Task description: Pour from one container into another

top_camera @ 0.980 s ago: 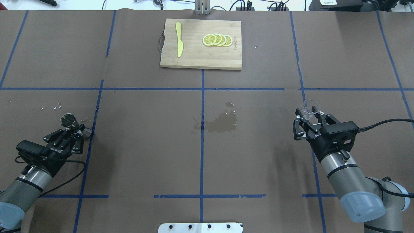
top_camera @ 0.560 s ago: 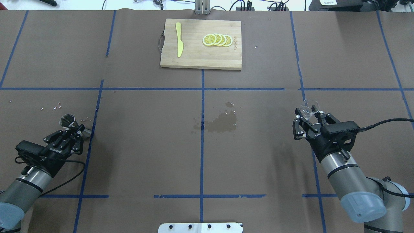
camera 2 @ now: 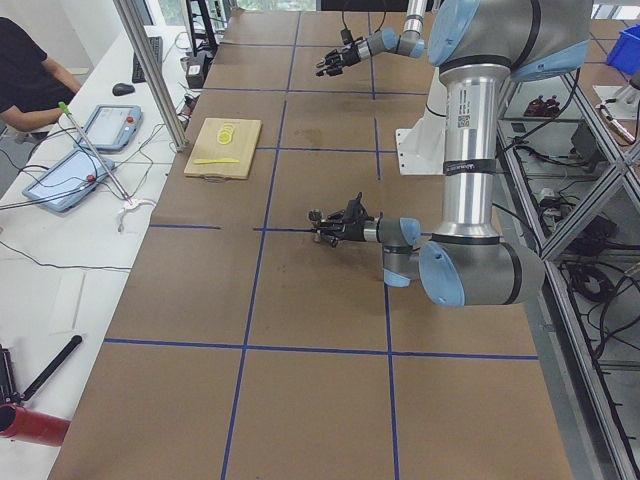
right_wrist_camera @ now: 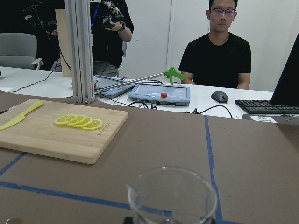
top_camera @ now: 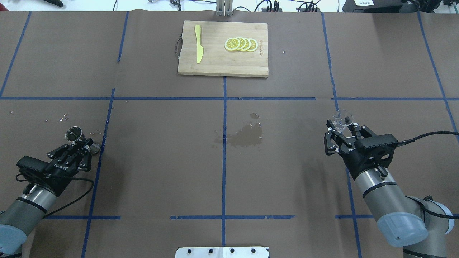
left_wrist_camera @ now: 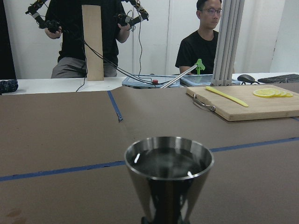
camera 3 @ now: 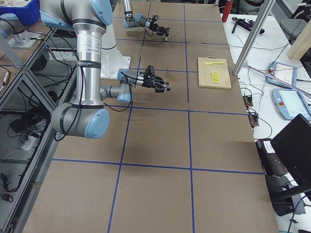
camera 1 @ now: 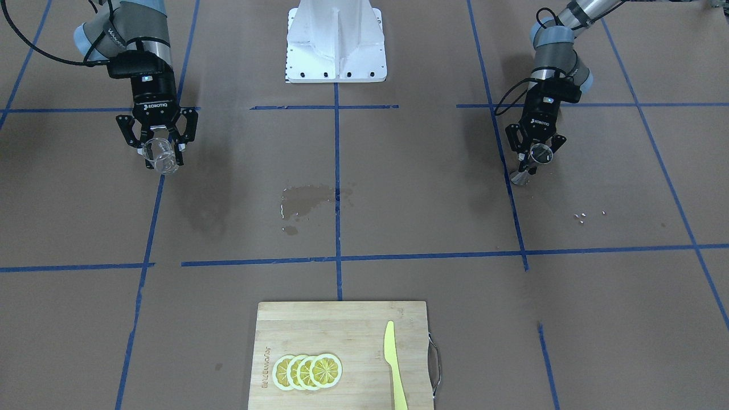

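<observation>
Clamped on glass (top_camera: 342, 120) with right tool (top_camera: 343, 128), on jigger (top_camera: 73, 135) with left tool (top_camera: 83, 144), well apart across bench (top_camera: 161, 161), jigger far to glass's left; likely inward travel first.

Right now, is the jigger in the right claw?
No, the left claw grips the steel jigger, while the right claw holds the clear glass cup.

Left hand (top_camera: 83, 143) and right hand (top_camera: 343, 128) (both clamped) low, far apart.
</observation>
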Tool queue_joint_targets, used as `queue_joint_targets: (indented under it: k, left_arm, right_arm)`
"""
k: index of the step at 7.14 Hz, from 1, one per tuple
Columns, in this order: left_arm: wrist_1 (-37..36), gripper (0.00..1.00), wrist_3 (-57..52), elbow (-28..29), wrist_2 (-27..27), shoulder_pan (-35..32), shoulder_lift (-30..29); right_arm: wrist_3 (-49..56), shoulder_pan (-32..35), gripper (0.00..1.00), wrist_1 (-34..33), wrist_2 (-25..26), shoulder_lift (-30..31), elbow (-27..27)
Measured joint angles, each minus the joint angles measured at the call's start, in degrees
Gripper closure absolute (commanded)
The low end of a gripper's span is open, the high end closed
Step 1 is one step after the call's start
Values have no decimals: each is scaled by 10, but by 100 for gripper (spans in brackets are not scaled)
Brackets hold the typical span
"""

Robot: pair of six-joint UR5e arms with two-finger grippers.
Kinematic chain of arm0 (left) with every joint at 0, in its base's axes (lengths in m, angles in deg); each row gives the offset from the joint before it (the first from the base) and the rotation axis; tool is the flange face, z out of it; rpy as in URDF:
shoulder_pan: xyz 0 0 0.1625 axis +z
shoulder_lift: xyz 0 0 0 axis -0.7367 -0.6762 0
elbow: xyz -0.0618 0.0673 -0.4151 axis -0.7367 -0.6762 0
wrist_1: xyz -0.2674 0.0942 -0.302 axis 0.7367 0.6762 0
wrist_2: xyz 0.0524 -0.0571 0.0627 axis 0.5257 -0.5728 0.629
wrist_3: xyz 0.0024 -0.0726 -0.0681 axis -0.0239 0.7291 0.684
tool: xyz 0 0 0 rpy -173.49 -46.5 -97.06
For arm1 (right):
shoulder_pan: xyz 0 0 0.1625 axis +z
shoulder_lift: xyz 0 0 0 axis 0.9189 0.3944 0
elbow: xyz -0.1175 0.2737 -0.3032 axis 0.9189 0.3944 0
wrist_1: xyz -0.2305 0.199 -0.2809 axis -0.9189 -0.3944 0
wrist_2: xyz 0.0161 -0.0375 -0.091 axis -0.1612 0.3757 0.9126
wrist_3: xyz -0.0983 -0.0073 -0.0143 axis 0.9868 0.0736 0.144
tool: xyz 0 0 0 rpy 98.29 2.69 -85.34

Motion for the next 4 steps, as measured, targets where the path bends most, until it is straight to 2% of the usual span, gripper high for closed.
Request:
queue_joint_targets:
  k: [3,4]
  left_arm:
    - [0,71,0,1,-1,0,0]
    - [0,55,0,1,-2,0,1]
  right_arm:
    - [0,0,100,-1,1,-10,0]
    - [0,0,100,-1,1,-11,0]
